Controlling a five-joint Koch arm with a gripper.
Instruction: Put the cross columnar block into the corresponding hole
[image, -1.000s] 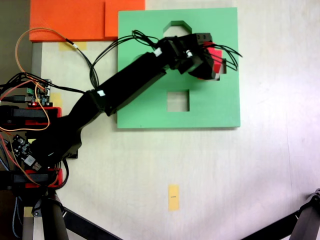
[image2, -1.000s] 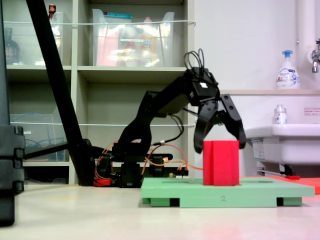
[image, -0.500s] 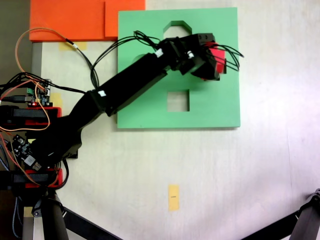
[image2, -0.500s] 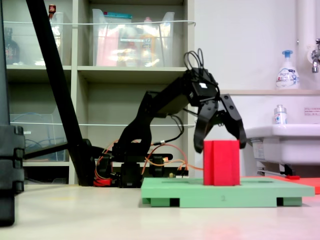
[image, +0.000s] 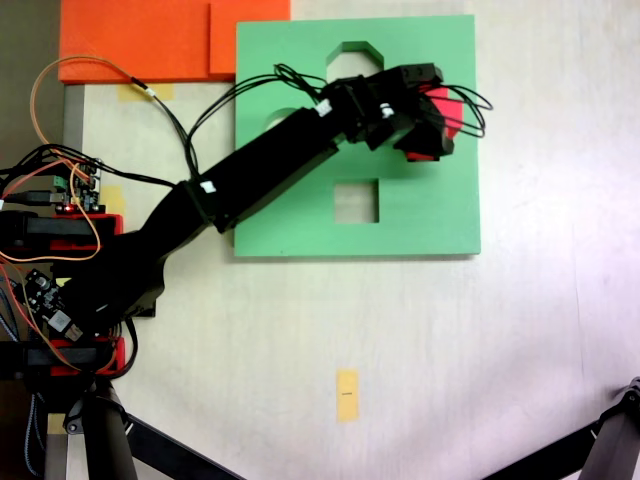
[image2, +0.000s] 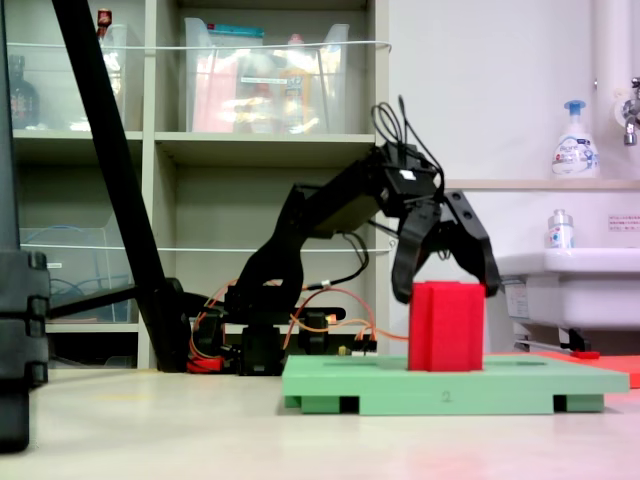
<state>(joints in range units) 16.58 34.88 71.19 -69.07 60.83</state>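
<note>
The red cross block (image2: 446, 326) stands upright on the green foam board (image2: 520, 382); from above the block (image: 451, 108) shows at the board's (image: 420, 215) right middle. My gripper (image2: 446, 291) is closed on the block, its two fingers holding the block's top by its sides. From above, the gripper (image: 428, 113) covers most of the block. The plus-shaped hole is hidden under the block and gripper. I cannot tell how deep the block sits in the board.
The board also has an octagonal cutout (image: 355, 53) and a square cutout (image: 357, 201); my arm crosses a round one. Orange foam sheets (image: 150, 35) lie at the top left. A yellow tape mark (image: 346, 394) is on the table. Tripod legs (image: 610, 445) enter at the bottom.
The gripper shifted slightly right in the side view and swung toward the board's far edge from above. The block moved a few pixels right with it.
</note>
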